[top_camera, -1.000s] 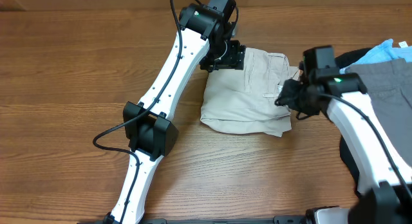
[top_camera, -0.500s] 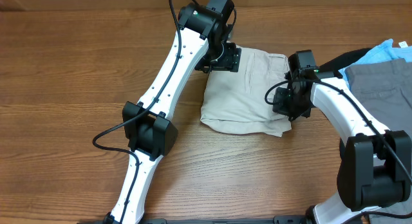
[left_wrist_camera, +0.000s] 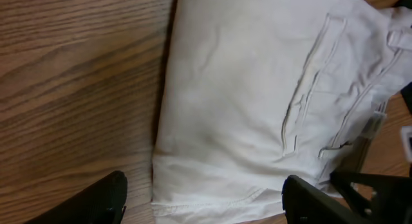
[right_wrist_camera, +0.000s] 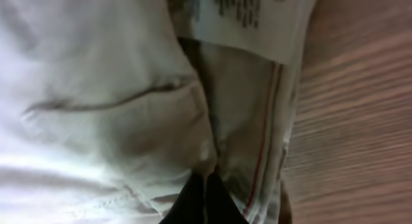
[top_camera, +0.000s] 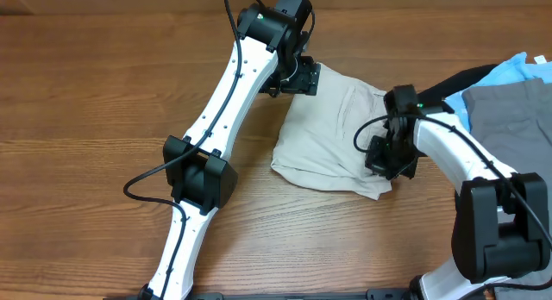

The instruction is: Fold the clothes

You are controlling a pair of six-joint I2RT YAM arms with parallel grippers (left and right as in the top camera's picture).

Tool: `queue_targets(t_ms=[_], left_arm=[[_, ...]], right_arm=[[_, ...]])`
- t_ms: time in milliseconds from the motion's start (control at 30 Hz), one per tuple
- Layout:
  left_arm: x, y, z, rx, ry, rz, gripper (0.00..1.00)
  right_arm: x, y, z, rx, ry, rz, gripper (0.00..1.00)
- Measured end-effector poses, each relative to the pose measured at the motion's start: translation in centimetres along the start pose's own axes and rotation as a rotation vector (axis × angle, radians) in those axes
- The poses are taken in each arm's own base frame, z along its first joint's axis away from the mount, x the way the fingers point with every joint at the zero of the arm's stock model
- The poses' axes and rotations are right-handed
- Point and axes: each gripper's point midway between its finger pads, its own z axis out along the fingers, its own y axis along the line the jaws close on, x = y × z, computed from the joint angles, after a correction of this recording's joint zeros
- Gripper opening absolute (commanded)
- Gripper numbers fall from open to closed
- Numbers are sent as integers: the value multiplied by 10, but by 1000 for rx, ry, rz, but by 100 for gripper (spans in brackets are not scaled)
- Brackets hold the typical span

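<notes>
The clothes in play are pale beige shorts point(top_camera: 332, 132), lying folded on the wooden table between the two arms. My left gripper point(top_camera: 299, 78) hovers open over their far left corner. In the left wrist view its fingertips point(left_wrist_camera: 109, 198) straddle the hem, with the shorts point(left_wrist_camera: 257, 89) and a welt pocket spread beyond and nothing gripped. My right gripper point(top_camera: 388, 158) is at the shorts' right edge. The right wrist view shows its fingertips point(right_wrist_camera: 205, 195) pressed together on a pinch of the beige cloth point(right_wrist_camera: 116, 108), just below a white printed label point(right_wrist_camera: 251, 18).
A pile of other garments lies at the table's right edge: grey point(top_camera: 509, 119) on top, light blue point(top_camera: 528, 69) and black point(top_camera: 470, 80) beneath. Bare wood point(top_camera: 95, 102) stretches to the left and along the front. The left arm's elbow point(top_camera: 198, 175) sits mid-table.
My right gripper closed on the shorts' right edge and moved toward the table's front, dragging that side with it. The left gripper stayed open near the far corner.
</notes>
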Motion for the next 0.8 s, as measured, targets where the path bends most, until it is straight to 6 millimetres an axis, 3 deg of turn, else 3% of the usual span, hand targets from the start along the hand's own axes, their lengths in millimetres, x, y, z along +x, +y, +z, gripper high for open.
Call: queue_targets(t_ms=[100,333,467,533,633,700,800], left_arm=[[0,0,0,-1,-1,0,78],[-1,0,0,-1,-3,0,78],[-1,0,0,-1,-5,1,78],[-1,0,0,0,-5,1,79],[-1,0,0,0,-4,1,79],[-1,0,0,0,-5,1,79],[-1,0,0,0,-5,0,79]], right_arm=[[9,-5,13,0,15,46,4],[17,-7,14,-23,4,85,4],[36,-14,4,25,96,102,20],[35,-12,-12,34,110,107,33],[7,8,-50,-19,13,87,68],[-11,21,-80,-68,-70,65,68],[-30,36,-113,-130,-187,26,50]])
